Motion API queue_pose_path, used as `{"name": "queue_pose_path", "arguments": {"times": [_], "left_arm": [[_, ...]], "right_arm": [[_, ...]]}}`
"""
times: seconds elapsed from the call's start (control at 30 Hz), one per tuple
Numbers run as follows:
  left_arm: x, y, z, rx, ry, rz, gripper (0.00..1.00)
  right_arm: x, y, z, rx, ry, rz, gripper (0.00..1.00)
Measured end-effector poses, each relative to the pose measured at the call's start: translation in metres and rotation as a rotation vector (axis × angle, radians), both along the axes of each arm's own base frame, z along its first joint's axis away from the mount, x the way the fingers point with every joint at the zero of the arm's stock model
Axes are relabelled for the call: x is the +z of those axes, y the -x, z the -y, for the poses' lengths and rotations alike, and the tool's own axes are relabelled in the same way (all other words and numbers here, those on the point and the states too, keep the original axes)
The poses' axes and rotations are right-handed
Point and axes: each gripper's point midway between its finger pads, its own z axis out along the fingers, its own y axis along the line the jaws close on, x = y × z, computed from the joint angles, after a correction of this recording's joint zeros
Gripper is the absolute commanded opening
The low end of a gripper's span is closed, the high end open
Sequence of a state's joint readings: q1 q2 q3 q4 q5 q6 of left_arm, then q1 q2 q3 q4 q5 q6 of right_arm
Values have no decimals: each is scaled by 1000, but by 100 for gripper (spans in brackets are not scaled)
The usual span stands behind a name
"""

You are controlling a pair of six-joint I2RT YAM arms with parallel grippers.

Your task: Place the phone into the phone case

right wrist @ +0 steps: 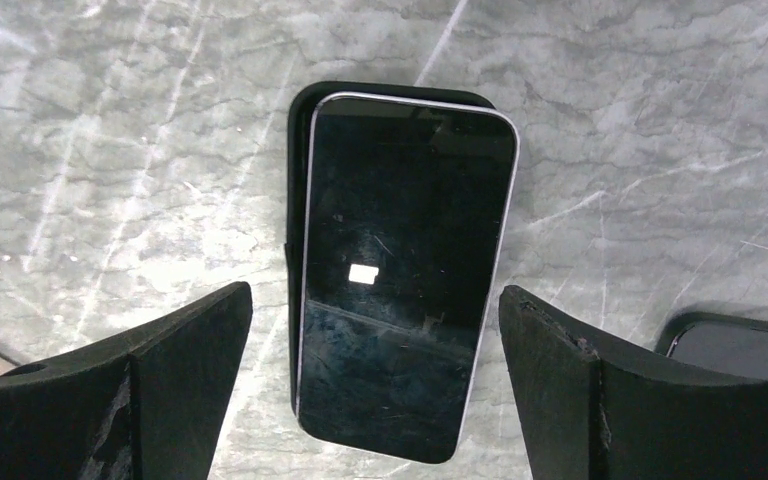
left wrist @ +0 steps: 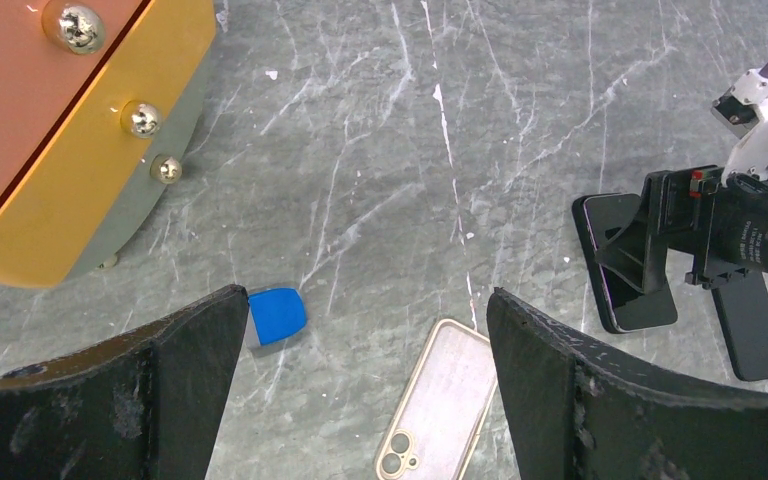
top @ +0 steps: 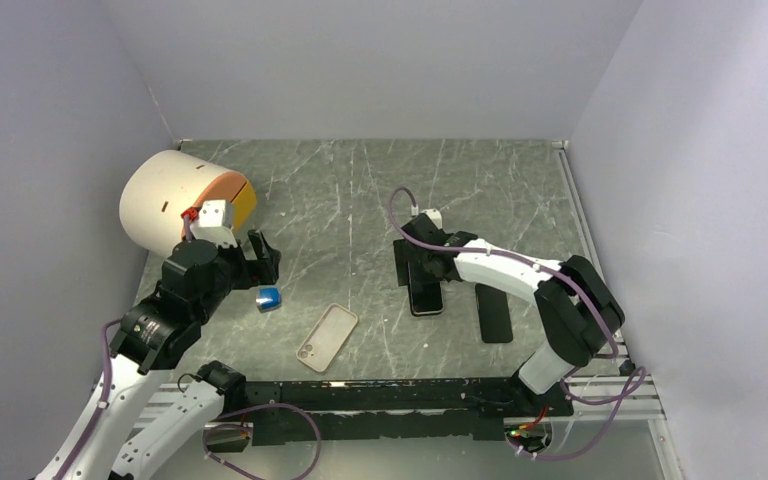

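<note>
Top view: we log the phone case (top: 327,337) lying flat on the table (top: 360,190), camera cutout toward the near edge, nothing touching it. The phone (top: 426,297) lies right of the case, apart from it, under the right gripper (top: 412,262). A second black phone (top: 494,313) lies further right. A blue block (top: 269,298) sits just left of the case, with the left gripper (top: 263,258) above it and a round drum (top: 165,198) beyond.

Left wrist view: the left gripper's fingers (left wrist: 190,370) are spread wide and hold nothing. The case (left wrist: 440,400) shows between them.

Right wrist view: the right gripper's fingers (right wrist: 180,370) are also wide apart and empty, one on each side of the phone (right wrist: 405,270). It lies screen up on a dark backing (right wrist: 297,200) that we cannot identify.
</note>
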State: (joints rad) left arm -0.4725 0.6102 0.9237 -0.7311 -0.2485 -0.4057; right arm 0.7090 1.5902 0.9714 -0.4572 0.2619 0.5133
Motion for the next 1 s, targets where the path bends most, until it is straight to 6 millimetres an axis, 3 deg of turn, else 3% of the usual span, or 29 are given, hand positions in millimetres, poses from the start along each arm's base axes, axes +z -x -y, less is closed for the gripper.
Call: {"name": "queue_pose_path", "arguments": {"times": [0.2, 0.43, 0.57, 0.8, 1.0], "left_arm": [[0, 0, 0, 0, 0, 0, 94], [0, 0, 0, 0, 0, 0, 94], [0, 0, 0, 0, 0, 0, 94], [-1, 0, 0, 0, -1, -2, 94], [-1, 0, 0, 1, -2, -4, 94]], "right_arm": [[-11, 2, 4, -8, 22, -30, 95], [-31, 1, 6, -7, 59, -59, 83], [-31, -3, 2, -3, 65, -41, 69], [-31, -3, 0, 7, 62, -20, 77], [-32, -2, -6, 18, 40, -17, 70]]}}
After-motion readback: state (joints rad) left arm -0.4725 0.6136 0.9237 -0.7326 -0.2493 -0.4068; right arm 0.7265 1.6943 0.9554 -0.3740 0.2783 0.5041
